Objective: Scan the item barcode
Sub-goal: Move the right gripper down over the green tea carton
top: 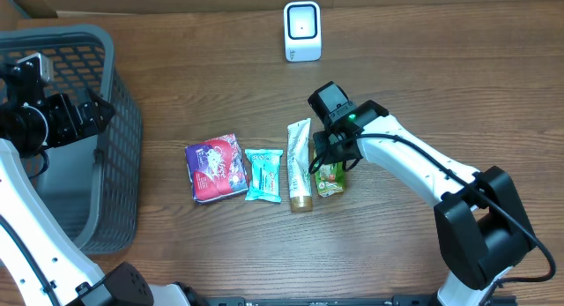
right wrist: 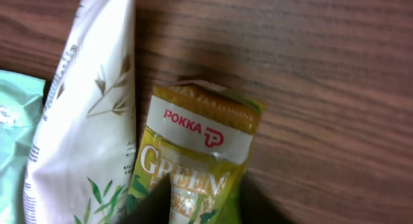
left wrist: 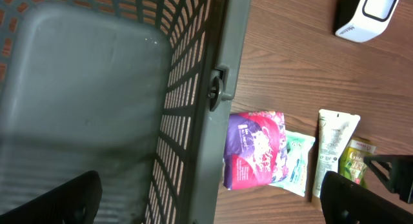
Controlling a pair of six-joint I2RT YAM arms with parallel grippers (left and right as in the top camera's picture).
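Pokka green tea pack (right wrist: 200,153) is lying on the bench (right wrist: 322,69) beside a white tube (right wrist: 84,108), my right fingers (right wrist: 150,210) flanking it (grip unconfirmed, I cannot tell), presumably for lifting toward the scanner (top: 302,31); left fingers (left wrist: 58,198) are idling wide over the basket (left wrist: 219,56).

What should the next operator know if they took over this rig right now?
Left gripper: open, over the grey basket.
Right gripper: closing on the Pokka green tea pack, which lies on the table beside the white tube.
The white scanner stands toward the back, apart from the items.
Under way: gripping the pack. Left: lift it, show its barcode to the scanner.
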